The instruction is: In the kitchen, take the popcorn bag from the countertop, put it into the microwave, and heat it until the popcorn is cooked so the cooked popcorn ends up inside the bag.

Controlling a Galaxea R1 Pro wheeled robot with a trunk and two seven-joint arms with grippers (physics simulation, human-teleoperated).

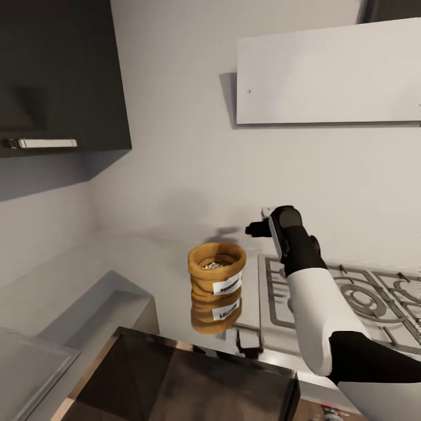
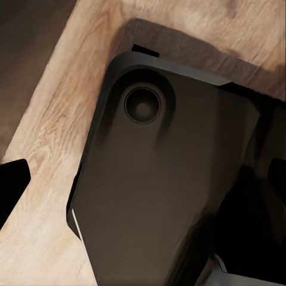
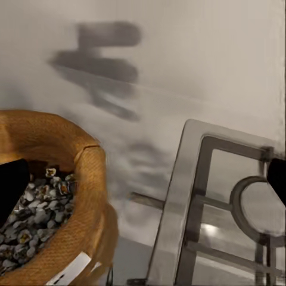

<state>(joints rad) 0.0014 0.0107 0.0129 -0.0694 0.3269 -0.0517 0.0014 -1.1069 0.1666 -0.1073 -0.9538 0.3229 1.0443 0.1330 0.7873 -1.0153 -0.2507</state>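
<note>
White-and-black right arm (image 1: 316,298) reaches forward over the gas hob (image 1: 345,292), its tool (image 1: 252,229) just beyond the popcorn bag (image 1: 216,269); its fingers are apart. Bag stands upright on the glossy grey worktop (image 1: 146,263), kernels (image 3: 36,208) inside.

Small tan-brown cloth popcorn bag (image 1: 216,268) stands upright on long glossy grey countertop (image 1: 140,263), just left of steel gas hob with grey grates (image 1: 345,295). Tiny whitish-cream popcorn kernels (image 3: 33,208) inside bag. Wall behind.
</note>
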